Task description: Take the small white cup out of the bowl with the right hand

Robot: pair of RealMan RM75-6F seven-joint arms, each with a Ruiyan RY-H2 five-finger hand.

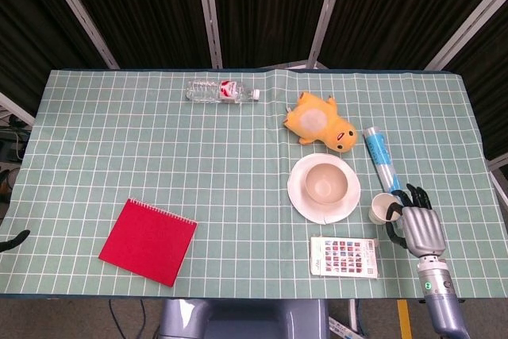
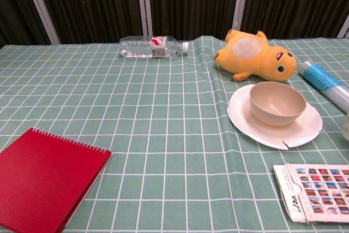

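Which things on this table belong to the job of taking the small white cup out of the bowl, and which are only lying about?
Belonging to the job: small white cup, held by the right hand; bowl.

Lying about: white plate under the bowl, yellow plush toy, water bottle, blue-and-white tube, red notebook, sticker card.
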